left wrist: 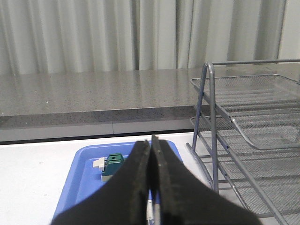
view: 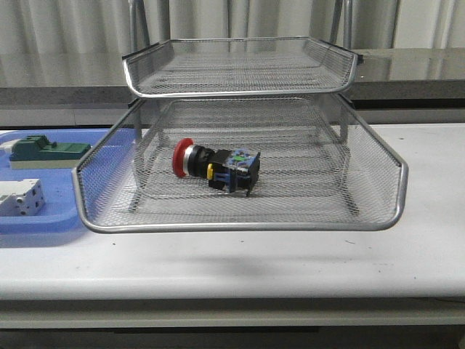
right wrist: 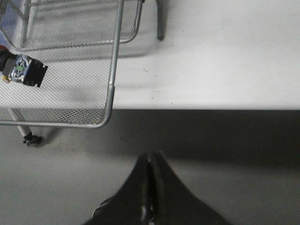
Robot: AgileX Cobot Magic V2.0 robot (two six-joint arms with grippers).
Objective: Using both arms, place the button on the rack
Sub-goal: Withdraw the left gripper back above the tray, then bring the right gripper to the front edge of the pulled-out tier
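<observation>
On white table [view: 232, 262], rack [view: 240, 225] holds button [view: 216, 167] on lower tier; both pincers [left wrist: 151, 154] [right wrist: 150, 164] closed, empty.

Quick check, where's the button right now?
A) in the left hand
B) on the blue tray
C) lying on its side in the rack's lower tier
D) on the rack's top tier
C: the button lies on its side on the mesh of the rack's lower tier, red cap toward the blue tray; both hands are shut and hold nothing.

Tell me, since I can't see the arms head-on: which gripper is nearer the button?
Probably right. The right gripper views the button from beyond the table edge; the left gripper faces the blue tray.
</observation>
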